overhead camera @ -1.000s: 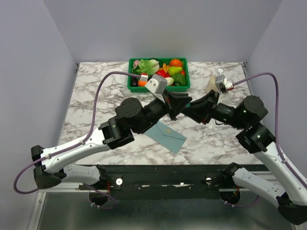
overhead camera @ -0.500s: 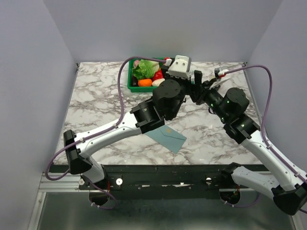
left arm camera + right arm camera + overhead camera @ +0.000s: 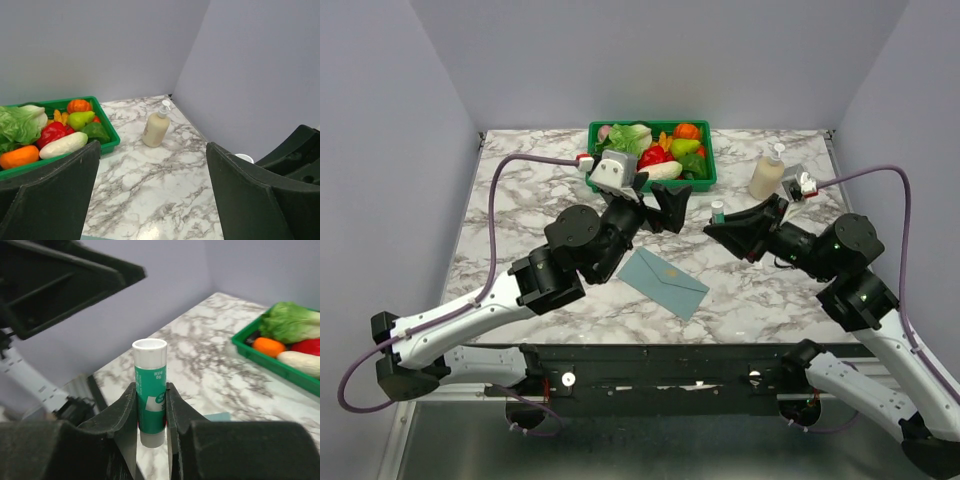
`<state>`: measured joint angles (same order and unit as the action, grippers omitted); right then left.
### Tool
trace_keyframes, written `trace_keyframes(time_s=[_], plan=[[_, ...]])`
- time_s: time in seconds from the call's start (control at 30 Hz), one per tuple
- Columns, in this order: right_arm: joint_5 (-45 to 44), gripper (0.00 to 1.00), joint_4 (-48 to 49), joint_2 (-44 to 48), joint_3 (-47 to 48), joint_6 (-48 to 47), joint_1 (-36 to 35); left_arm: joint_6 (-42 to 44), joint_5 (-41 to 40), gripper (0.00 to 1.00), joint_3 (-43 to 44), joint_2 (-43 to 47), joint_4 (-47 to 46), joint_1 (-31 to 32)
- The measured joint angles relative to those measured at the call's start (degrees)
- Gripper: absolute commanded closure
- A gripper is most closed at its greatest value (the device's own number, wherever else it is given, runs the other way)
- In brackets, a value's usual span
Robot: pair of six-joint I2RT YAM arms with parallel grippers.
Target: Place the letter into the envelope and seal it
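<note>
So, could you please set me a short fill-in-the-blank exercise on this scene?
1. The left gripper is ____ and empty.
2. The right gripper holds the glue stick, whose top end is ____.
3. The envelope lies ____ on the table.
4. The pump bottle stands to the ____ of the green basket.
Missing words: open, white, flat, right.

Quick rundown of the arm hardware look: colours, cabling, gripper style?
White links with black joint housings on the left arm and right arm. A purple cable loops along each to the wrist. The left gripper and right gripper have black wedge-shaped fingers. A light grey camera box sits on the left wrist.
</note>
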<state>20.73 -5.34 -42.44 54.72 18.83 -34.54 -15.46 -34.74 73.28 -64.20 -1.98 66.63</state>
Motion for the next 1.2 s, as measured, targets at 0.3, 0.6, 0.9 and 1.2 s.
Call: trace_keyframes(time_s=[0.3, 0.6, 0.9, 1.2], plan=[[15.96, 0.99, -1.88, -0.07, 0.02, 2.60, 0.00, -2.95, 9.29, 0.05, -6.03, 0.83, -0.50, -0.04], [20.65, 0.99, -1.99, 0.59, 0.07, 2.80, -0.02, -8.13, 19.32, 0.04, -12.94, 5.25, -8.87, -0.31], [21.49, 0.99, -2.47, 0.46, 0.00, 2.80, 0.00, -12.35, 21.99, 0.06, -14.84, 8.00, -14.21, -0.17], [22.21, 0.99, -2.49, 0.28, 0.00, 2.80, 0.00, -16.00, 29.75, 0.25, -14.64, 3.91, -16.85, -0.15]])
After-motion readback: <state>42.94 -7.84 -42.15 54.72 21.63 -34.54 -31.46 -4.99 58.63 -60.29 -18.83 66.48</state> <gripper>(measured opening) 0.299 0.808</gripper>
